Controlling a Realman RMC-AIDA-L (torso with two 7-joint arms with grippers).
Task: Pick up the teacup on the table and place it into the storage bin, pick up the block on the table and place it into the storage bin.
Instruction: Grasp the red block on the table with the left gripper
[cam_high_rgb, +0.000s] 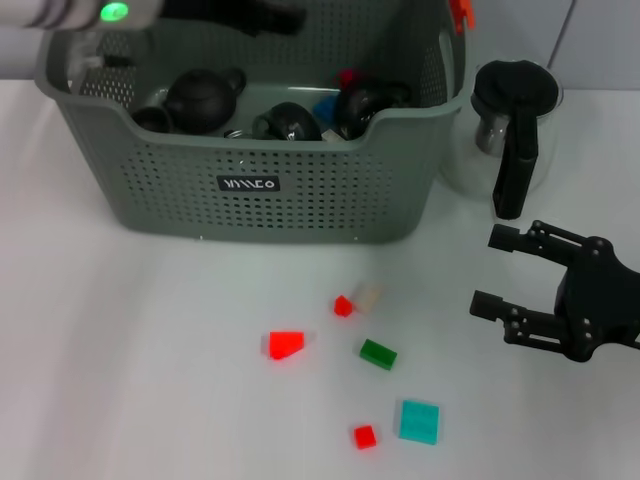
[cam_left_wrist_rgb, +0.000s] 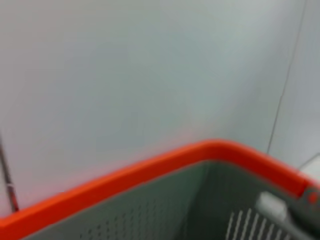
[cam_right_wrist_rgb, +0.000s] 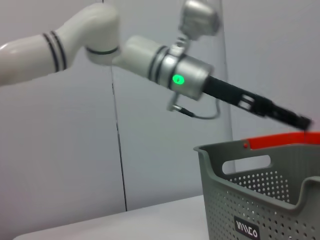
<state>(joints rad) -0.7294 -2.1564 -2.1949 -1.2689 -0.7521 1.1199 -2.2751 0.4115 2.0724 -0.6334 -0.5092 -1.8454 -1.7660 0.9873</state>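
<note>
The grey-green storage bin stands at the back of the white table; it also shows in the right wrist view and the left wrist view. Dark round vessels lie inside it. No teacup shows on the tabletop. Several blocks lie in front of the bin: a red one, a green one, a teal one and small red ones. My left gripper hangs above the bin's back edge. My right gripper is open and empty, right of the blocks.
A glass jug with a black handle stands right of the bin, just behind my right gripper. A small beige piece lies beside one small red block. The bin's orange rim crosses the lower part of the left wrist view.
</note>
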